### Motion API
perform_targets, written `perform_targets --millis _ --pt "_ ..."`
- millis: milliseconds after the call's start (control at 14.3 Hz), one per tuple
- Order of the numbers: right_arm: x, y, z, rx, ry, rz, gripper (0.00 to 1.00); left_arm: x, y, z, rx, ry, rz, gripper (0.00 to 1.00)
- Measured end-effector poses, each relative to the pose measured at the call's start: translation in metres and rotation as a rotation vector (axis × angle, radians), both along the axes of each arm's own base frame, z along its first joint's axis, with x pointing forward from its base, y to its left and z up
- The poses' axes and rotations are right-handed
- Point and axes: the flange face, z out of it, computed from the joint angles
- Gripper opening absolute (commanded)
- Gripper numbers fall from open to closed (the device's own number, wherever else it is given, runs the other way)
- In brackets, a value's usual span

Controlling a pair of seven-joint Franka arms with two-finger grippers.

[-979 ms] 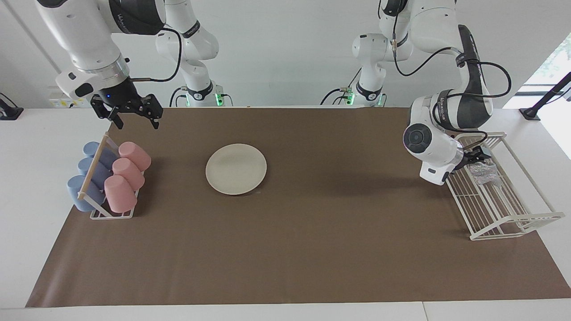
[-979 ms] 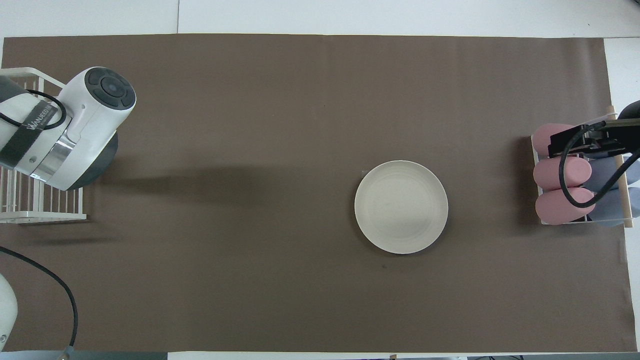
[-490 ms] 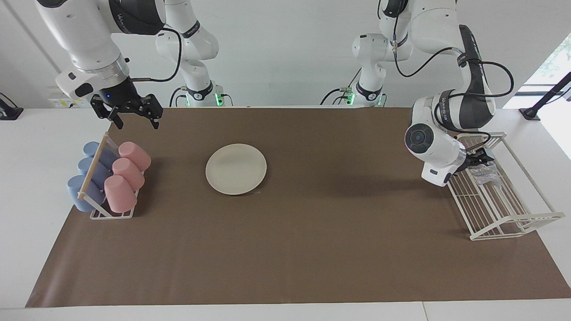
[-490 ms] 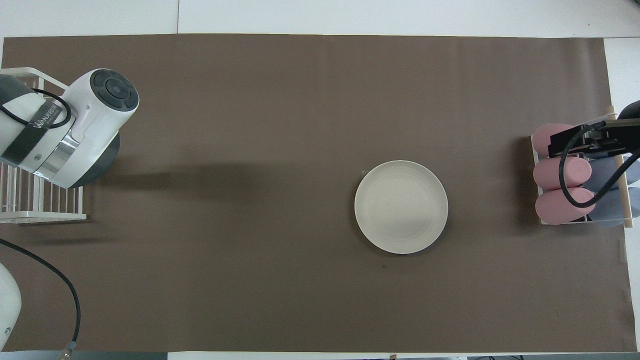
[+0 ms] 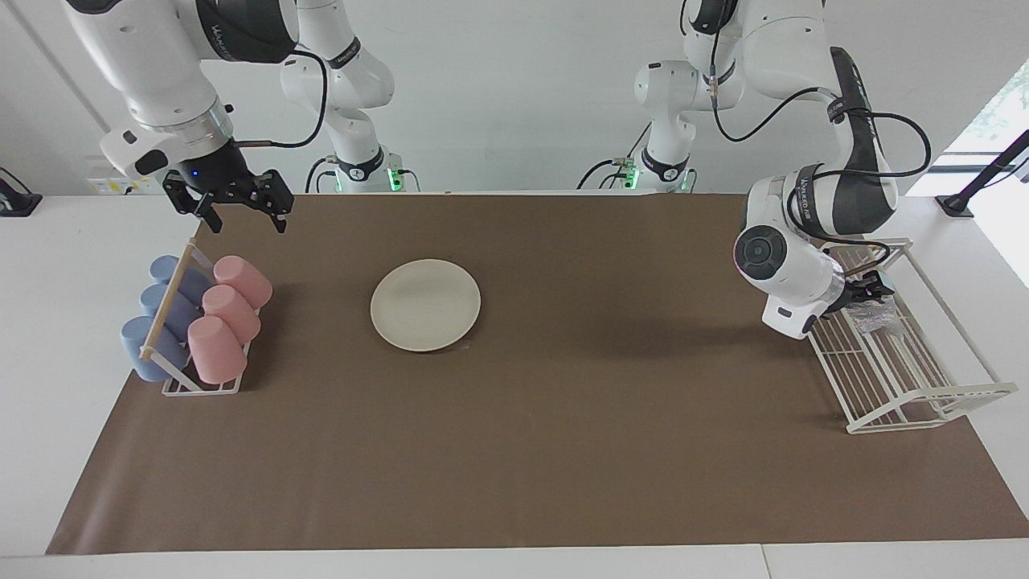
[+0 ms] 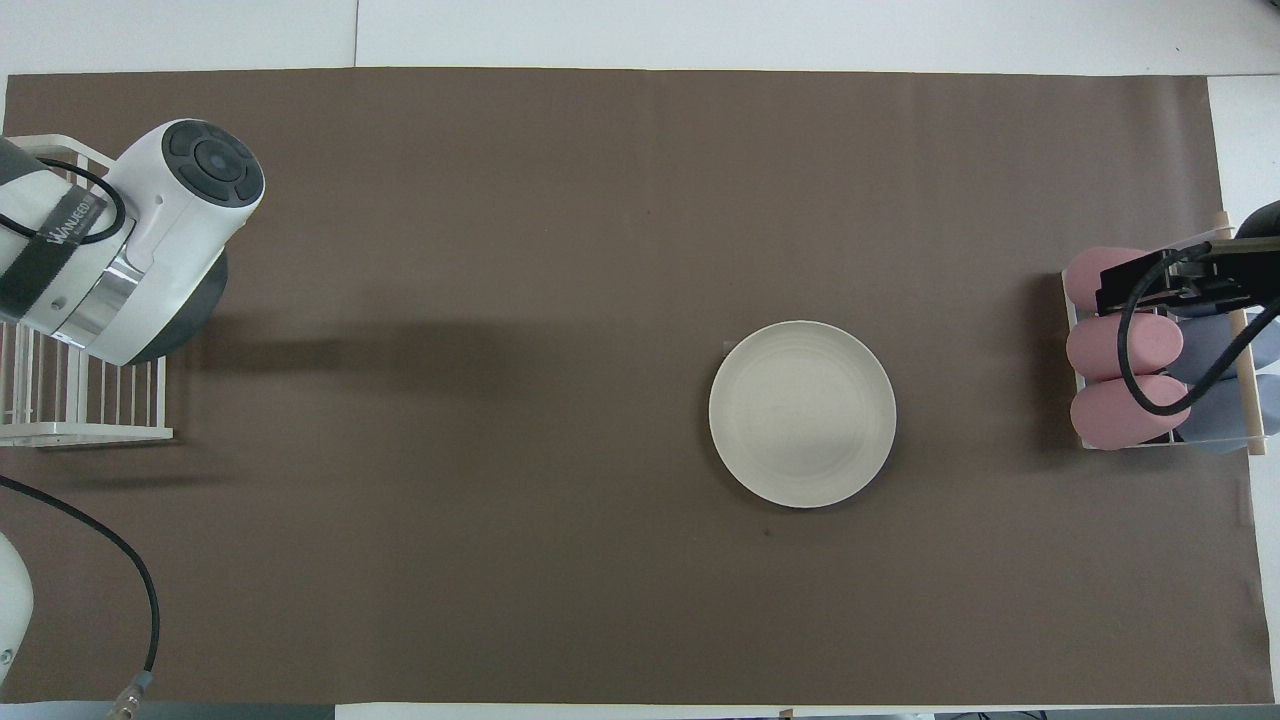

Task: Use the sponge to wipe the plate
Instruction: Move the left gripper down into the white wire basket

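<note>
Facing view: your left gripper (image 5: 870, 291) is down inside the white wire rack (image 5: 912, 378) at the left arm's end of the surface, right at the sponge (image 5: 875, 316), which lies on the rack's bars at the end nearer the robots. The wrist is tilted steeply, I'd guess so the fingers can get in past the rack's top rail. You can't tell from here whether the fingers are apart or pinched on the sponge; the wrist housing hides most of them, and no lift is visible, so treat the sponge as not yet held. The overhead view doesn't help, since the arm's body covers that whole corner of the rack. The plate (image 5: 425, 304) sits flat on the brown mat (image 5: 514, 450), bare, well apart from the rack and closer to the right arm's end, leaving room for a wiping pass. Your right gripper (image 5: 239, 211) waits in the air with its fingers spread wide and nothing in them, over the mat's edge by the cup rack (image 5: 178, 354) that holds the pink cups (image 5: 229, 310) and blue cups (image 5: 165, 310). Judgement: the grasp stage is in hand, and wiping hasn't begun.
</note>
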Motion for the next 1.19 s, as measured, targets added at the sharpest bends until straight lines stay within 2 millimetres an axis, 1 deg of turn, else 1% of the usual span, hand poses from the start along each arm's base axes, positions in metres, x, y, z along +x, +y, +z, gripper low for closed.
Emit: perform_targets --millis 280,630,839,909,979,1119,1189 --pt "0.0 0.0 0.0 0.0 0.0 0.0 1.0 0.002 0.0 0.004 -0.001 -0.008 0.0 0.0" --pt "0.0 0.0 0.0 0.0 0.0 -0.006 1.0 0.005 0.002 0.016 0.003 -0.022 0.013 0.0" --pt "0.0 0.001 -0.001 -0.002 -0.001 -0.103 1.0 0.005 0.004 0.026 0.001 -0.034 0.027 0.0" --pt "0.0 0.002 -0.002 -0.003 0.001 -0.129 1.0 0.003 0.005 0.034 -0.012 -0.036 0.046 0.0" --pt "0.0 0.003 -0.004 -0.003 0.005 -0.147 1.0 0.0 0.004 0.045 -0.045 -0.041 0.079 0.0" --pt "-0.002 0.003 -0.01 -0.007 0.016 -0.213 1.0 -0.007 0.002 0.079 -0.15 -0.053 0.171 0.0" --pt "-0.004 0.004 -0.014 -0.009 0.02 -0.264 1.0 -0.012 -0.001 0.102 -0.221 -0.058 0.22 0.0"
